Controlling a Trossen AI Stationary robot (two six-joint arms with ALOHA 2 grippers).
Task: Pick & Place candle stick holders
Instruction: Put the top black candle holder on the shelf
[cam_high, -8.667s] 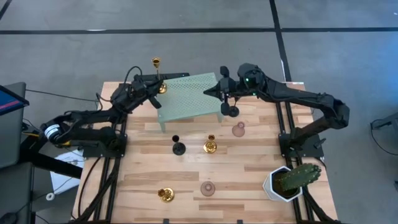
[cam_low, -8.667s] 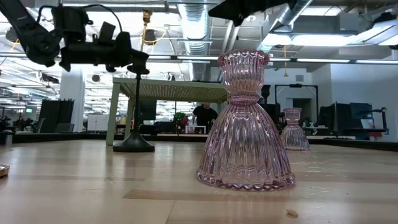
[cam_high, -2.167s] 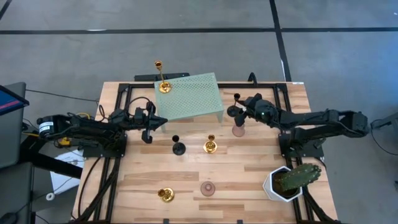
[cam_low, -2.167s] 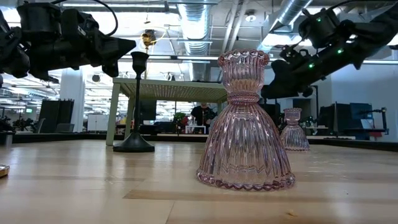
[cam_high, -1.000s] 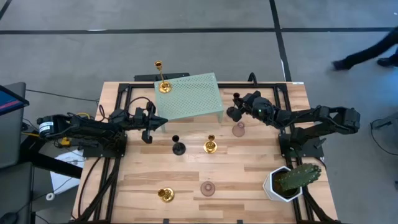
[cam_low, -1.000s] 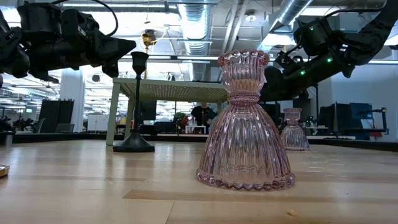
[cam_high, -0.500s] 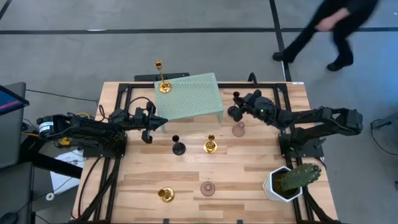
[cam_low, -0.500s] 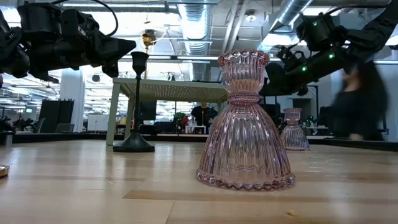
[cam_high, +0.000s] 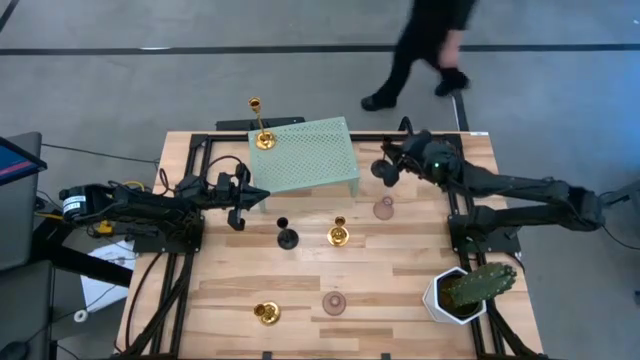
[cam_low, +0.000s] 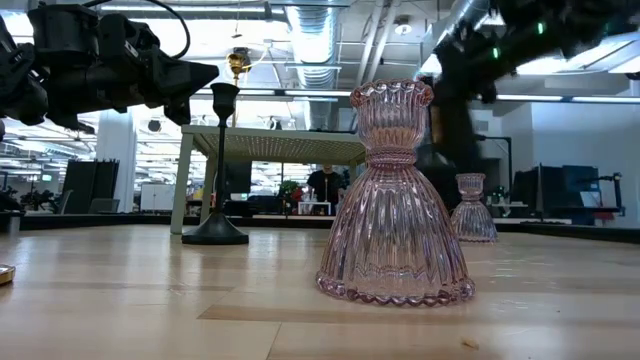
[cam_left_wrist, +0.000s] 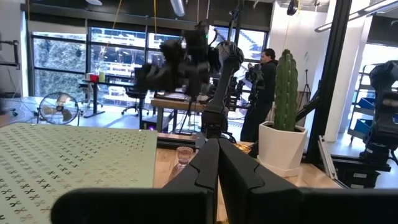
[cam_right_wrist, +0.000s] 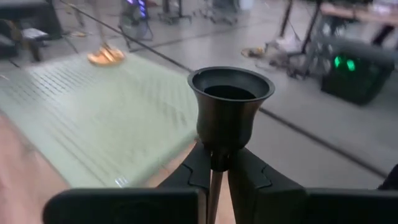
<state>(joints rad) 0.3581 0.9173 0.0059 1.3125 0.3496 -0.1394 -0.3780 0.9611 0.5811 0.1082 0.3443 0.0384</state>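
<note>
My right gripper (cam_high: 386, 168) is shut on a matte black candle stick holder (cam_right_wrist: 230, 99), beside the right end of the green perforated shelf (cam_high: 305, 155). A tall gold holder (cam_high: 262, 138) stands on the shelf's far left corner. On the table stand a black holder (cam_high: 287, 237), a gold one (cam_high: 338, 235), a pink glass one (cam_high: 384, 208), and near the front a gold one (cam_high: 265, 313) and a pink one (cam_high: 334, 303). My left gripper (cam_high: 243, 203) is shut and empty, left of the shelf. My right gripper pinches the black holder's thin stem (cam_right_wrist: 215, 160) between its two fingers, just under the cup (cam_right_wrist: 231, 93). The fingers come from the table's right side and lie across the stem. The holder stands upright in the hold; its round foot shows beside the gripper.
A cactus in a white pot (cam_high: 465, 290) stands at the table's near right corner. A person (cam_high: 425, 45) walks on the floor beyond the far edge. The table's middle strip between the two rows of holders is bare wood (cam_high: 400, 265).
My right gripper has gone down and to the right and now holds the black holder, beside the shelf's right end. A person has walked leftward past the far edge.
</note>
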